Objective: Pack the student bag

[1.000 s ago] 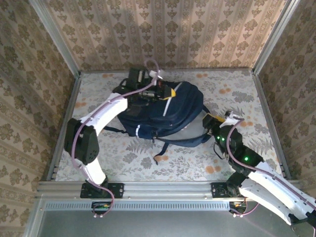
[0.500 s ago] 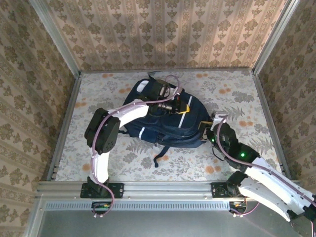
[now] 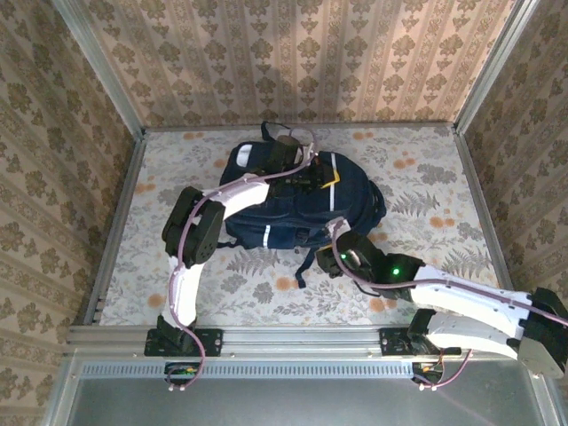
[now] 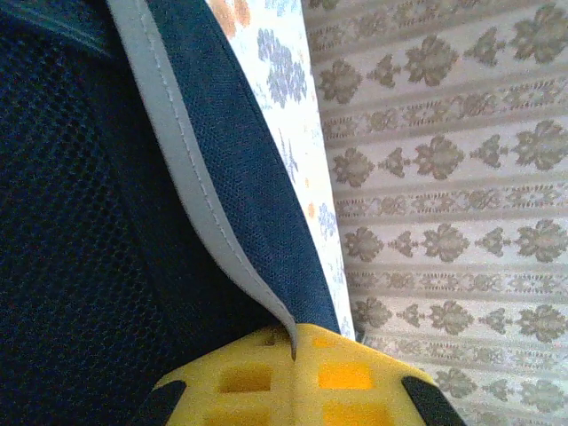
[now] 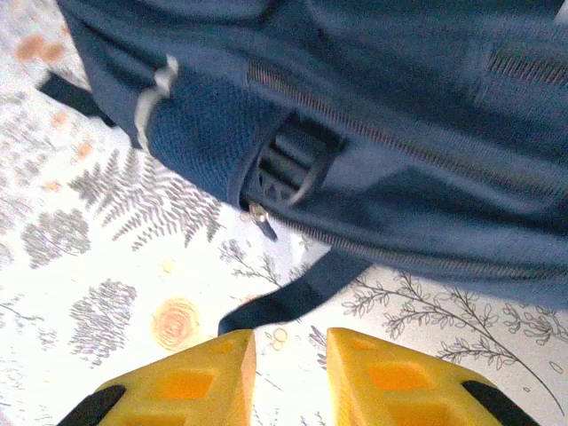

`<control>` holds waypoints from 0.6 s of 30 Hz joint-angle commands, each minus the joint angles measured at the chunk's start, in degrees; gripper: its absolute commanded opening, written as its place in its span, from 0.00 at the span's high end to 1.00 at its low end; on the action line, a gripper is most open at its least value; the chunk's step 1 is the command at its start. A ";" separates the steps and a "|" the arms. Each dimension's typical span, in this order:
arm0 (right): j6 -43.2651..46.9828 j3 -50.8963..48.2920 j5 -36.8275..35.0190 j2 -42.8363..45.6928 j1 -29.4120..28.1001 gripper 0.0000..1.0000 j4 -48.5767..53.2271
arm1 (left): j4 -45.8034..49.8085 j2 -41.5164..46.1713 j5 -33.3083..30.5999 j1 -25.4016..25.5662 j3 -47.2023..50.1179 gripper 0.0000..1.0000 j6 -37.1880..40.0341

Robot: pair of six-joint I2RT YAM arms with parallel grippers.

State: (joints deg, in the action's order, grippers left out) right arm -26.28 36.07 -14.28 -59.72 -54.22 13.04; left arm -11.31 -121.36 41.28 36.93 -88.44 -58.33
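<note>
On the flowered table point(image 3: 426, 186), the bag point(image 3: 306, 213) lies flat a little toward 12 o'clock from the middle, close to the back patterned wall point(image 3: 302, 62). From above it is a dark navy hump with thin white stripes, and dark straps trail off its edge toward 6 o'clock.

The left arm arcs in from 7 o'clock and lies across the bag, with the left gripper point(image 3: 327, 182) on the bag's upper part, toward 1 o'clock from its centre. In the left wrist view its yellow fingers point(image 4: 337, 377) are pressed together on a fold of navy fabric edged with pale grey trim point(image 4: 186, 169). The fold runs up from the fingertips toward 11 o'clock, with dark mesh at its 9 o'clock side.

The right arm reaches in low from 4 o'clock. The right gripper point(image 3: 333, 244) is at the bag's 5 o'clock edge. In the right wrist view its yellow fingers point(image 5: 191, 382) stand a narrow gap apart over bare table, gripping nothing. At 12 o'clock from them lies a strap point(image 5: 293, 297), and beyond it the bag's side with a mesh pocket point(image 5: 200, 146) and a hanging zip pull point(image 5: 262, 217).
</note>
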 commanded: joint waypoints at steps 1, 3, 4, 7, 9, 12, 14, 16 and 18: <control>-1.12 0.85 -7.22 -2.25 -0.47 0.66 -1.72 | -3.77 -3.36 -3.90 -4.36 -2.16 1.00 -3.36; -1.13 0.45 -9.77 -3.01 -0.48 0.59 -3.79 | -3.97 -3.90 -4.13 -5.30 -2.62 1.00 -4.76; -0.30 -0.05 -10.46 -3.56 -0.47 0.56 -5.48 | -4.12 -3.81 -5.69 -5.66 -2.63 0.99 -5.39; 7.96 -4.81 -7.05 -4.82 -0.45 0.48 -17.93 | -4.73 -1.93 -6.53 -6.53 -1.14 0.71 -6.05; 11.97 -8.78 -6.81 -5.15 -0.47 0.47 -26.74 | -5.59 0.32 -6.61 -7.23 1.04 0.59 -6.14; 18.04 -9.96 -6.11 -8.52 -0.36 0.49 -33.35 | -7.50 5.56 -6.56 -8.57 5.35 0.49 -6.46; 19.95 -8.58 -6.01 -12.51 -0.36 0.51 -34.46 | -7.70 9.13 -6.44 -9.31 7.98 0.45 -6.11; 21.09 -7.88 -5.60 -16.66 -0.46 0.52 -37.48 | -7.77 12.78 -6.12 -9.98 10.73 0.42 -5.95; 20.43 -7.39 -6.99 -20.41 -0.50 0.52 -41.19 | -6.92 16.90 -6.90 -10.31 13.52 0.40 -5.17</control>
State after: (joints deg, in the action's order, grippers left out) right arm -9.13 26.94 -20.18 -76.55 -54.43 -19.18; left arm -18.39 -110.52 35.24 27.22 -77.12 -64.53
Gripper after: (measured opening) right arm 0.479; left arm 0.598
